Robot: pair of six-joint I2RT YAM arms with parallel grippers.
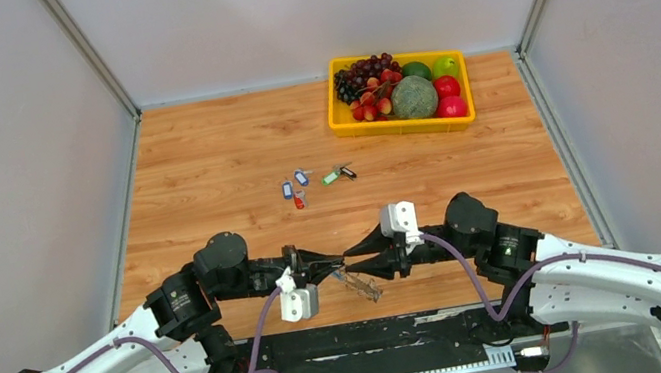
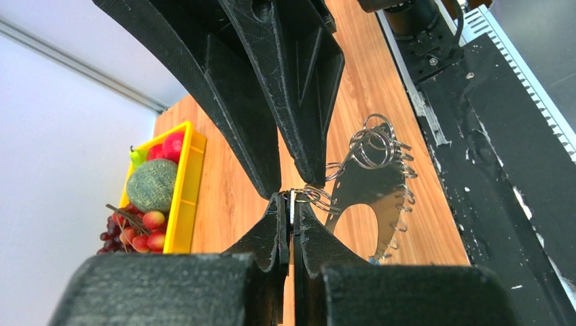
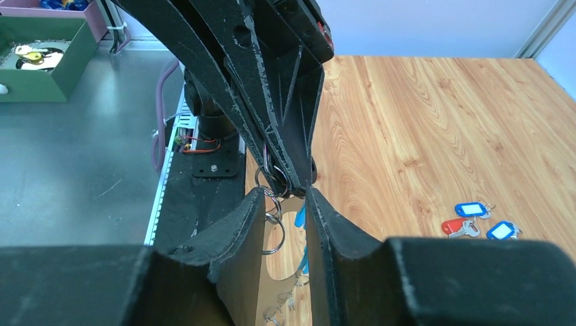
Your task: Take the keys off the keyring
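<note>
While the left gripper (image 2: 292, 202) pinched the keyring (image 2: 372, 190) tight, the right gripper (image 3: 285, 194) stood part open at its loops; keys (image 1: 288, 190) lay apart on the table (image 1: 202, 167).

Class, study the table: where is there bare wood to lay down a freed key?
Bare wood: the far-left corner beside the tray; the right side between tray and right arm; the stretch left of the loose keys. Crowded: near centre, where left pincer and right pincer meet at the keyring.
</note>
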